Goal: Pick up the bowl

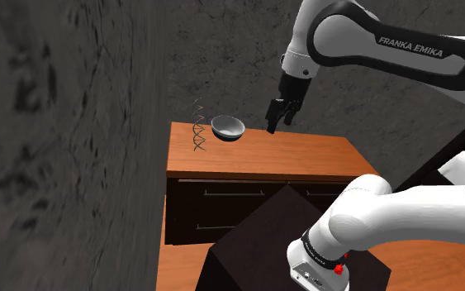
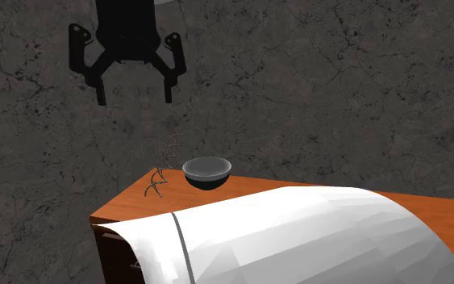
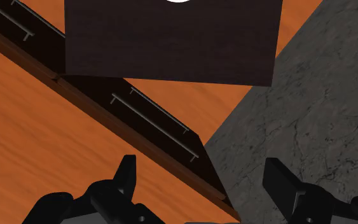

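- The dark grey stone-like wall (image 1: 73,124) runs close behind the surface, so you have little room past its back edge.
- The white arm (image 1: 387,50) reaches out from the dark stand (image 1: 255,240). You are in the approach step, with nothing grasped yet.
- The orange wooden surface (image 1: 305,153), the top of a drawer cabinet, is bare toward the shoulder view's right, which leaves room to travel.
- The hand (image 1: 279,126) (image 2: 135,102) (image 3: 203,178) hangs above the surface with its fingers spread, empty, and apart from the bowl.
- The grey bowl (image 1: 228,127) (image 2: 207,172) sits upright near the surface's back corner, close to two edges. Next you likely need to move over its rim and descend.
- A wire spiral (image 1: 197,128) (image 2: 162,169) stands just beside the bowl, on the side away from the hand. Keep the fingers clear of it.
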`<control>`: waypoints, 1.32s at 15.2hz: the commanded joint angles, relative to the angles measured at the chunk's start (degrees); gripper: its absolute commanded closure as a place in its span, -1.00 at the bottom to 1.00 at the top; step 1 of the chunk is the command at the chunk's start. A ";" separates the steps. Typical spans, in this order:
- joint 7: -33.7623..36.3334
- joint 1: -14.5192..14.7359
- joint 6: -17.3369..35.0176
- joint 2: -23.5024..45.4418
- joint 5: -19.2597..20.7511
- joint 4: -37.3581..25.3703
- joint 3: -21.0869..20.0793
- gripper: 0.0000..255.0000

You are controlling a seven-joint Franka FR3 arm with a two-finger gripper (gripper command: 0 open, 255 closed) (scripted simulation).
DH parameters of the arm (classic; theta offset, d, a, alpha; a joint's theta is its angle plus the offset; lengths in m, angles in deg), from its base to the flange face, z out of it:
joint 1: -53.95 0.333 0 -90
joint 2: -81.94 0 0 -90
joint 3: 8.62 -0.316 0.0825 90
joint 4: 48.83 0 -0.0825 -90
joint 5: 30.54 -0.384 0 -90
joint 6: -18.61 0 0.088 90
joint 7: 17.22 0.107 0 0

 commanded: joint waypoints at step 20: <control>1.11 -4.14 35.73 34.22 11.52 -3.58 -0.35 -1.00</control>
